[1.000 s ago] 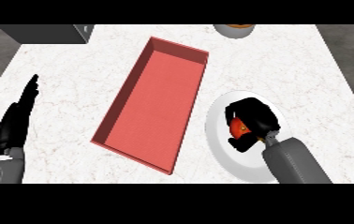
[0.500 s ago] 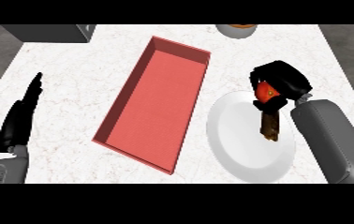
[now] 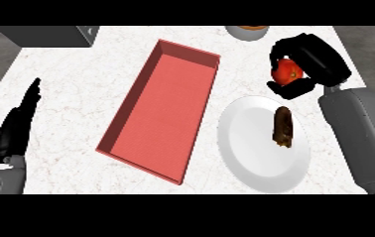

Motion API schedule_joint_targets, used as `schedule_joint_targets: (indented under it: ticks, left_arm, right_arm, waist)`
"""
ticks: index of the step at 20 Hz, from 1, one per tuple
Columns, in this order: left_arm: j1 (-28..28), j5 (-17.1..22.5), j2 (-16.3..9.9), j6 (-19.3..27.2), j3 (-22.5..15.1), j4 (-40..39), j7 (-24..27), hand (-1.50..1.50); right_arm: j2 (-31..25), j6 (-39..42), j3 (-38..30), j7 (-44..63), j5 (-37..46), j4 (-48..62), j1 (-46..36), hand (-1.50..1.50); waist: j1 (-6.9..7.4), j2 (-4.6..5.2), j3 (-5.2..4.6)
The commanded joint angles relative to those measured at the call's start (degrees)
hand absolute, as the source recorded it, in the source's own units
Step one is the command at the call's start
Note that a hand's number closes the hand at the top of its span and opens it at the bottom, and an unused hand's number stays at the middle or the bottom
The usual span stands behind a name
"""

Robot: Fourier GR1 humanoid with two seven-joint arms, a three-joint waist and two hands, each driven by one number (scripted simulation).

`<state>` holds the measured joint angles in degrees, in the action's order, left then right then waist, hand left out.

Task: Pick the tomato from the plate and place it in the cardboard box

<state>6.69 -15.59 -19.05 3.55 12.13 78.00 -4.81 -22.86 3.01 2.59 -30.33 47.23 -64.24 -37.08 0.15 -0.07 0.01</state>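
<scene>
Lifted clear of the plate (image 3: 253, 147) since the earlier frames, the tomato (image 3: 286, 71) now sits above bare counter, just beyond the plate's far rim, and the right hand (image 3: 316, 60) has risen and drawn back with it. Fingers and thumb are curled round the tomato, pinching it from both sides so that only its red front shows between them. From there the grey right forearm (image 3: 351, 127) runs down the view's right edge.

What the coming move turns on is that the box (image 3: 164, 109) lies to the left of the held tomato, with its long axis slanting from far right to near left. Its far end is the part nearest the hand, so a sideways carry to the left looks enough. Nothing stands between the two.

On the plate, a dark brown oblong food item (image 3: 283, 126) remains, lying lengthwise. A bowl (image 3: 247, 31) shows at the far edge, behind the carry path. At the view's left edge the left hand (image 3: 21, 119) rests with fingers straight, well apart from the box.
</scene>
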Motion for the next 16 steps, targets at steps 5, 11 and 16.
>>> schedule_joint_targets:
  ticks: [5, 11, 16]
  left_arm:
    - [0.26, 0.79, -0.06, -1.07, 0.75, 0.98, -0.74, 0.0]
    - [-3.14, -0.49, 0.71, -0.35, -0.06, 2.88, 0.48, 0.0]
    - [0.97, 0.01, -1.27, -2.03, 1.14, -1.98, 1.78, 0.0]
  right_arm:
    - [5.95, 9.75, 0.59, 4.62, -4.85, -5.17, -6.09, 1.5]
    - [16.29, 13.87, 2.01, 17.84, -7.27, -7.21, -11.91, 1.5]
    - [22.6, 12.34, 1.25, 24.75, -8.15, -1.13, -19.25, 1.5]
  waist:
    - [0.2, 0.0, -0.02]
    - [0.63, -0.11, -0.02]
    - [0.74, 0.15, -0.03]
